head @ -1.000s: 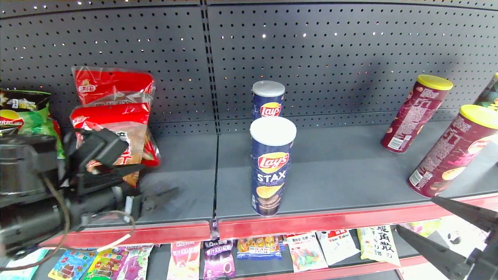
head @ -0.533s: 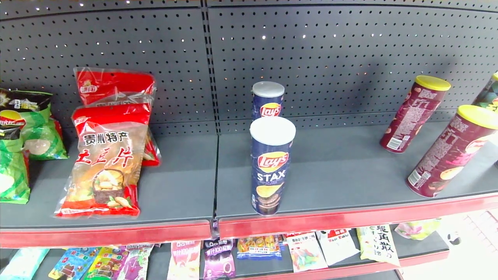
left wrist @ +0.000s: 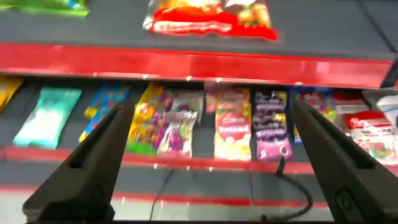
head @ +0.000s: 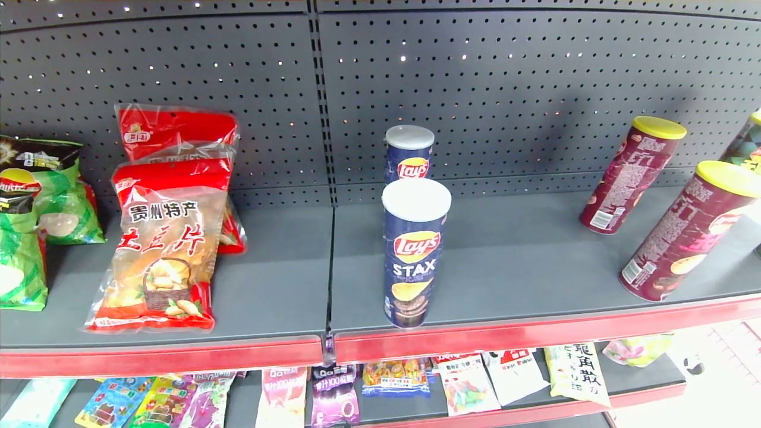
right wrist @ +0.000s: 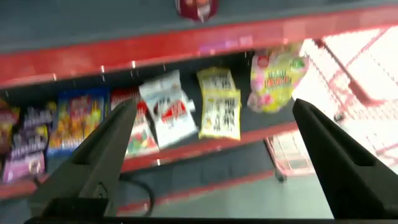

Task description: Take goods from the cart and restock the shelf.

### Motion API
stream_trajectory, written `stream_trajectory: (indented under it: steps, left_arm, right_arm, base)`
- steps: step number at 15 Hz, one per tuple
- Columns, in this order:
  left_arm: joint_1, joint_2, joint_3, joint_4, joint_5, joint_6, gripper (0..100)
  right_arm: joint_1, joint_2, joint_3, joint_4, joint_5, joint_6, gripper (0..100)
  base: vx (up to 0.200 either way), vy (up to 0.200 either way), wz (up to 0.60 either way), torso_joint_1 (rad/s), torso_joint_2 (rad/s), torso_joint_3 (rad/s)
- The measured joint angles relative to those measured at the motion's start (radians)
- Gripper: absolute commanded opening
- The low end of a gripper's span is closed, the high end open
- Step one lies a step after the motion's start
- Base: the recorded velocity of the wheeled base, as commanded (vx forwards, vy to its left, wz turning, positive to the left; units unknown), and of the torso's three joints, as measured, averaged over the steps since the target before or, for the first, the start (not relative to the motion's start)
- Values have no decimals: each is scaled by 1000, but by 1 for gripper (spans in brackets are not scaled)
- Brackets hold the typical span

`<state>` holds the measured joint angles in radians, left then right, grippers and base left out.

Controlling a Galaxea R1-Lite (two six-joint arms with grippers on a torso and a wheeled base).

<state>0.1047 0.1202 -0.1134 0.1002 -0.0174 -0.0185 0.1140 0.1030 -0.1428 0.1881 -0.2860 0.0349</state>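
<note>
The left gripper (left wrist: 211, 168) has its fingers spread wide apart with nothing between them. It is held in front of the shelving, level with the lower shelf (left wrist: 186, 163) and pointing at it. A row of small packets (left wrist: 231, 124) stands directly ahead of it, and a black cable (left wrist: 292, 194) hangs below the packets.

The right gripper (right wrist: 211, 165) is also spread wide and holds nothing. It faces the same lower shelf further toward the right end, opposite a white packet (right wrist: 163, 104), a yellow packet (right wrist: 217, 102) and a green pouch (right wrist: 277, 68). A blurred red wire frame (right wrist: 351, 68) lies beyond the right end.

The shelf (head: 279, 297) above carries the stocked goods:
- A front blue can (head: 414, 255) stands at the front edge near the centre seam.
- A rear blue can (head: 409, 153) stands directly behind it, near the back panel (head: 505, 77).
- Two maroon cans with yellow lids occupy the right end, one (head: 633, 172) near the back and one (head: 684, 232) near the front edge.
- A front red bag (head: 160, 249) lies left of centre, leaning against a rear red bag (head: 172, 128).
- Green bags (head: 35, 202) occupy the left end.

The stretch between the blue cans and the maroon cans is bare.
</note>
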Motion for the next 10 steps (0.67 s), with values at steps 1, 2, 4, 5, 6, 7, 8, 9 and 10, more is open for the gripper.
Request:
stream_trajectory:
  steps: [1,2,4,5,6,7,8,9,10]
  left_arm:
    - [1,-13,46,-57,8,8,100]
    - [1,-21,75,-108,23,11,100]
    - [1,-30,101,-97,28,15,100]
    - [0,-33,106,-97,22,16,100]
    - [0,-34,109,-97,20,13,100]
    - [0,-35,110,-97,20,8,100]
    - [0,-36,111,-97,7,7,100]
    - [-1,-36,111,-96,-5,9,100]
    - [-1,-36,111,-96,-8,9,100]
  right_arm:
    - [1,-3,24,-16,3,-7,100]
    - [1,-4,39,-58,9,-31,100]
    - [2,-7,80,-172,59,-50,100]
    - [2,-8,101,-218,147,-57,100]
    - [1,-9,119,-240,230,-96,100]
    - [0,-9,129,-247,244,-120,100]
    - [-3,-8,135,-247,216,-125,100]
    - [-16,-7,137,-247,144,-126,100]
    - [-34,-8,139,-248,98,-122,100]
  base:
    - [0,0,0,0,0,0]
    - [0,0,0,0,0,0]
    - [0,0,0,0,0,0]
    - [0,0,0,0,0,0]
    - [0,0,0,0,0,0]
    - [0,0,0,0,0,0]
    - [0,0,0,0,0,0]
    - [0,0,0,0,0,0]
    - [0,0,0,0,0,0]
